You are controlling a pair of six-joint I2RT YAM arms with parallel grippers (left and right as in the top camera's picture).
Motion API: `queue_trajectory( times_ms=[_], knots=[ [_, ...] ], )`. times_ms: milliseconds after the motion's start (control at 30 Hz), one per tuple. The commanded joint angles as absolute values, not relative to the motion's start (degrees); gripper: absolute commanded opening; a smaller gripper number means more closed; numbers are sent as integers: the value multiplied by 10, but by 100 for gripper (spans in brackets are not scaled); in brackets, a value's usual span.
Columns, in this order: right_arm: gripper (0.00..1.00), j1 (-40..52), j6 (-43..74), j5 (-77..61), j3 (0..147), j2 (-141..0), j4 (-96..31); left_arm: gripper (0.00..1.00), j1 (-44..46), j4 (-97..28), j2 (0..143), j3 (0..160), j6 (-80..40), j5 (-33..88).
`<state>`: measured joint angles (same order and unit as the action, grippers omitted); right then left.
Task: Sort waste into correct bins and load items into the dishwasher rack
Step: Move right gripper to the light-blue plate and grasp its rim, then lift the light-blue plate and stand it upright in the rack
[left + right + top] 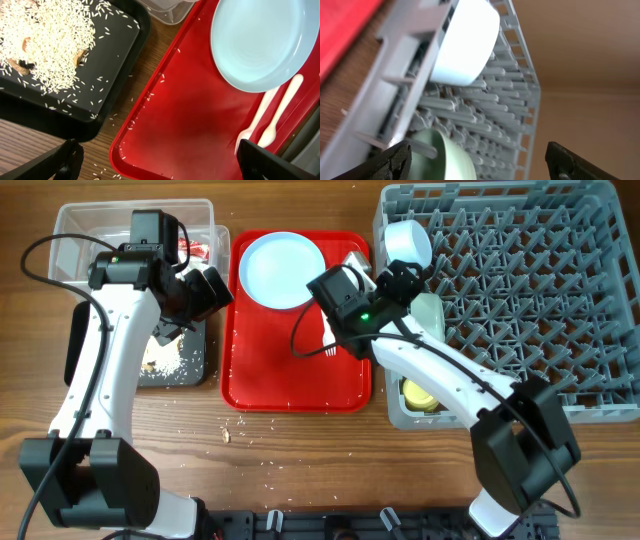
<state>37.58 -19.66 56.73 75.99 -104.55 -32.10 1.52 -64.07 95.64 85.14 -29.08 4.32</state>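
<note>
The left hand (164, 161), fingers spread and empty, hangs over the gap between the crumb-strewn black tray (195, 370) at 9 o'clock and the red tray (300, 380). On the red tray lies the pale blue plate (283, 270), with the white fork (255, 120) and spoon (285, 102) at the plate's 5 o'clock. The right hand (492, 161), likewise spread and empty, is at the dishwasher rack's (560, 300) 9 o'clock edge, the small blue bowl (408, 240) at its 12 and the pale green bowl (430, 315) at its 4, both inside the rack.

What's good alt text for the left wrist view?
Pale blue plate on a red tray, white fork and spoon beside it. Upper left, a black tray holds pale grains and brown scraps. The open left gripper hangs over the red tray's edge.
</note>
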Motion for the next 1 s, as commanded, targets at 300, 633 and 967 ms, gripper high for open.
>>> queue_trajectory(
  times_ms=[300,633,967],
  knots=[
    [97,371,183,130,761,-902,-195,100,13,-641,955,858,-290,38],
    [76,289,307,-58,793,-1016,-168,100,13,-641,955,858,-290,38],
    [50,286,317,-58,966,-1274,-219,100,13,-641,955,858,-290,38]
  ],
)
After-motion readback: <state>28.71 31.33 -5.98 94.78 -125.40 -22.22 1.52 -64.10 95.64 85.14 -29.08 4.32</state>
